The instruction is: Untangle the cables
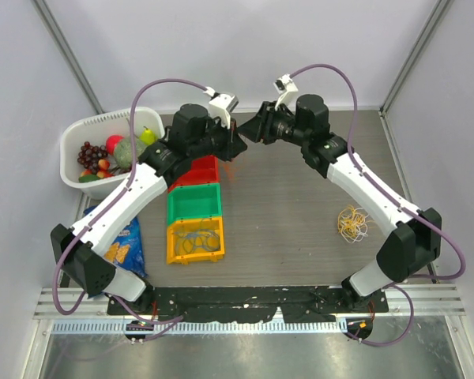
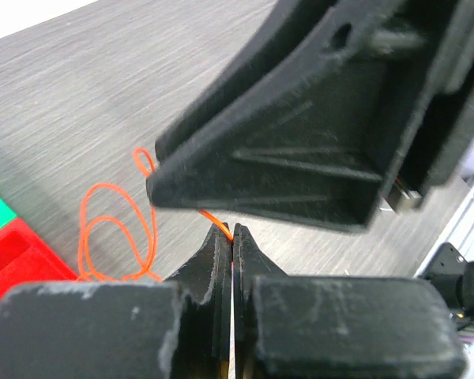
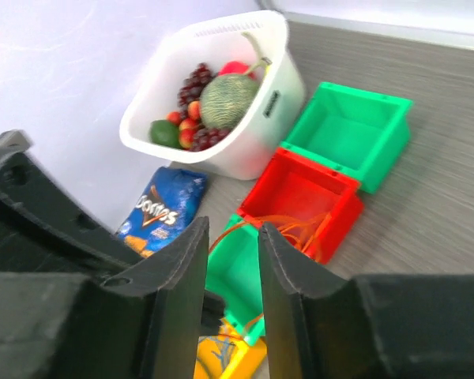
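Observation:
A thin orange cable [image 2: 114, 229] hangs in loops in the air and runs up into my left gripper [image 2: 231, 231], which is shut on it. The orange cable [image 3: 300, 229] hangs in front of the red bin [image 3: 316, 193] in the right wrist view. My right gripper [image 3: 231, 229] is open and empty, its fingers [image 2: 300, 142] just above and beyond the left gripper's tips. In the top view the left gripper [image 1: 237, 145] and the right gripper [image 1: 246, 133] meet tip to tip at the table's far middle. A tangle of yellow cable [image 1: 352, 223] lies at the right.
A row of bins stands left of centre: red [image 1: 196, 171], green [image 1: 193, 204], and yellow [image 1: 194, 241] with cables in it. Another green bin [image 3: 347, 130] lies beyond the red one. A white fruit basket [image 1: 103, 146] and a blue chips bag [image 1: 126, 241] sit at the left.

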`<state>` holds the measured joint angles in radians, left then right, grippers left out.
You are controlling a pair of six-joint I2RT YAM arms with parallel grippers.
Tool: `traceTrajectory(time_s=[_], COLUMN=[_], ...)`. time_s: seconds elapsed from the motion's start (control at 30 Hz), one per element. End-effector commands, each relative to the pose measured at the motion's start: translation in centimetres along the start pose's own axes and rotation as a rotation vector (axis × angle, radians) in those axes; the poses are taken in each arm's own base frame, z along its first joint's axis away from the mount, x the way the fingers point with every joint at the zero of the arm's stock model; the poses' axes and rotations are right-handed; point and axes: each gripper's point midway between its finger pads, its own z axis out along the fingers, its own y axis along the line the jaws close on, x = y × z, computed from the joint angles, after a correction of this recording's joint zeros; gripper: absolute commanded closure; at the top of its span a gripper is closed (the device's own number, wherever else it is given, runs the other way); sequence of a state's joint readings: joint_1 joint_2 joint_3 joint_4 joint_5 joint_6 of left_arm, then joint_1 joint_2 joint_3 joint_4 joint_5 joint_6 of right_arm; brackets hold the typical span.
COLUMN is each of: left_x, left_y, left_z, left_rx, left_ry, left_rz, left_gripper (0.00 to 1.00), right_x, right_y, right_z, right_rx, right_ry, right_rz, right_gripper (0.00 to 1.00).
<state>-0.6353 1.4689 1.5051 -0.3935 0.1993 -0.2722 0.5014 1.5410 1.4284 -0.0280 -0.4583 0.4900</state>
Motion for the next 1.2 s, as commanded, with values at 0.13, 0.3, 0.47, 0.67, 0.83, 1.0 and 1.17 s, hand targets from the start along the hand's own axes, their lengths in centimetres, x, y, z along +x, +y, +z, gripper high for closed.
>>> traceTrajectory(time_s=[0.13, 0.3, 0.47, 0.67, 0.83, 1.0, 1.17], left_x=[-1.9, -2.0, -2.1, -2.2, -2.1, -2.5, -3.6], left_y=[-4.7, -5.0, -5.6, -6.8, -7.4, -8.5, -8.7], left_z=[-2.2, -2.5, -2.8, -3.1, -3.4, -4.3, -5.6], left_rx=[0.242, 0.267, 0.307, 0.376, 0.406, 0.462, 0.454], left_ry=[-0.032, -0.029, -0.026, -0.019, -0.011, -0.015, -0.037], left_rz=[0.023, -0.003, -0.027, -0.059, -0.070, -0.069, -0.054], left_gripper=[1.00, 1.00, 1.00, 1.00, 1.00, 1.00, 1.00], right_x=[-1.5, 1.4, 3.1, 3.1, 3.0, 3.6, 4.6], right_y=[-5.2, -4.8, -2.9, -2.5, -2.6, -6.7, -16.2], right_z=[-5.3, -6.6, -6.7, -5.5, -2.8, -1.4, -4.3], right_rx=[0.167, 0.115, -0.013, -0.075, -0.083, 0.134, 0.630], right_ry=[-0.078, -0.008, -0.002, -0.035, -0.040, -0.064, -0.047], right_rz=[-0.065, -0.103, -0.078, -0.058, -0.056, -0.033, -0.027], right_gripper=[0.58, 0.51, 0.45, 0.43, 0.43, 0.43, 0.45])
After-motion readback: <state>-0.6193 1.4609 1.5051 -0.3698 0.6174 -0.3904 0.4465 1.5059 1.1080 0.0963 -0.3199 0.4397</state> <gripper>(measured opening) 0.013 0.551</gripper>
